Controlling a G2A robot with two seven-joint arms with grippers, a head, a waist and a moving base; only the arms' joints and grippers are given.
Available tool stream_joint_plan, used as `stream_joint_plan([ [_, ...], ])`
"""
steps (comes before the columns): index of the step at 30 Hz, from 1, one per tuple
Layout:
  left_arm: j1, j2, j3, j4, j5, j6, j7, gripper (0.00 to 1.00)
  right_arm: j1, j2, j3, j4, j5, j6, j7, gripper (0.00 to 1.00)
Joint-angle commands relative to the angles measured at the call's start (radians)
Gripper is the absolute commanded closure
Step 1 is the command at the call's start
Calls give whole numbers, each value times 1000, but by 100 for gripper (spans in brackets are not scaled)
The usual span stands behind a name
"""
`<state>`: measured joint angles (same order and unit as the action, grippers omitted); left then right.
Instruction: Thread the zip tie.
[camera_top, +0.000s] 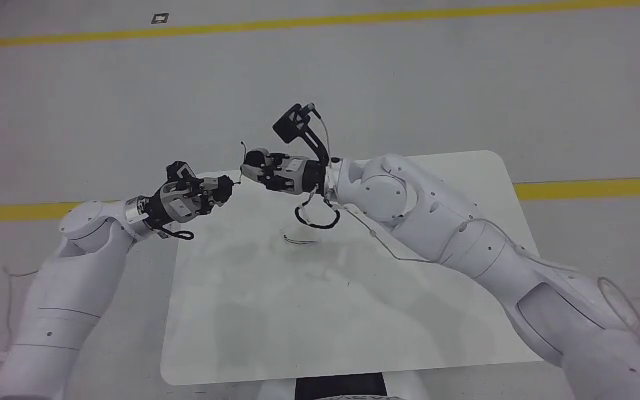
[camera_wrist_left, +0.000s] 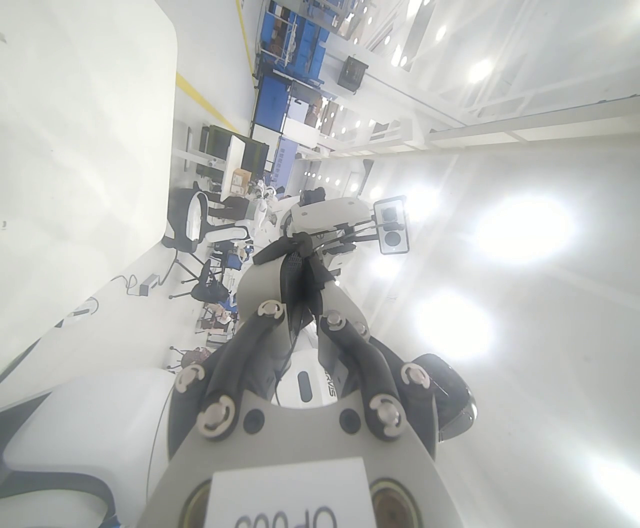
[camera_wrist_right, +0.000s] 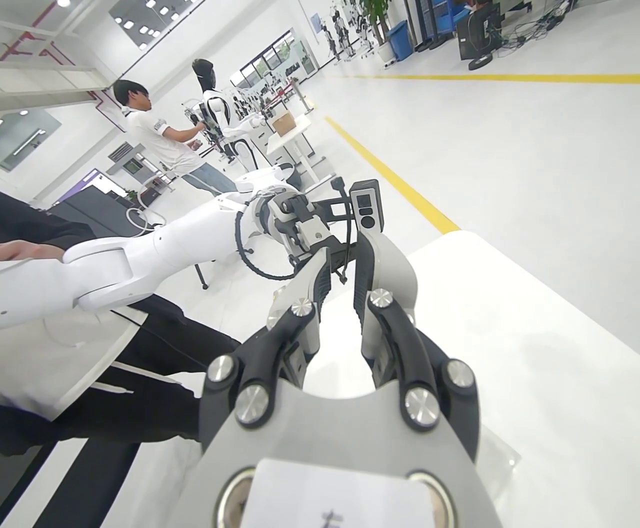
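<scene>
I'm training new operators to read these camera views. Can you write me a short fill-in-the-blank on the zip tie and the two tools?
1. The zip tie is ___ in colour.
2. The left tool is ___ on the zip tie.
3. The right tool is ___, with the zip tie showing in the gap between its fingers.
4. Beyond the table runs a ___ line.
Missing words: black; shut; open; yellow.

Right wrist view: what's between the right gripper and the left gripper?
A thin black zip tie stands in the gap between the right gripper's open fingers, just before the left gripper. Nothing else; seen in the right wrist view.
</scene>
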<state>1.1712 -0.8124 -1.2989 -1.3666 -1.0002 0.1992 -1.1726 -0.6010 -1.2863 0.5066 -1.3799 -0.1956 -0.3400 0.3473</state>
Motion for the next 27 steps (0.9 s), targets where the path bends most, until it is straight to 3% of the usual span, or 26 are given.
stream_joint_plan([
  [1,0,0,0,0,0,0,0,100,2,-1,-1,2,1,0,-2,88],
  [7,0,0,0,0,0,0,0,100,8,-6,-5,12,-1,0,-4,100],
  [27,0,0,0,0,0,0,0,100,18,-11,-12,22,-8,0,20,100],
])
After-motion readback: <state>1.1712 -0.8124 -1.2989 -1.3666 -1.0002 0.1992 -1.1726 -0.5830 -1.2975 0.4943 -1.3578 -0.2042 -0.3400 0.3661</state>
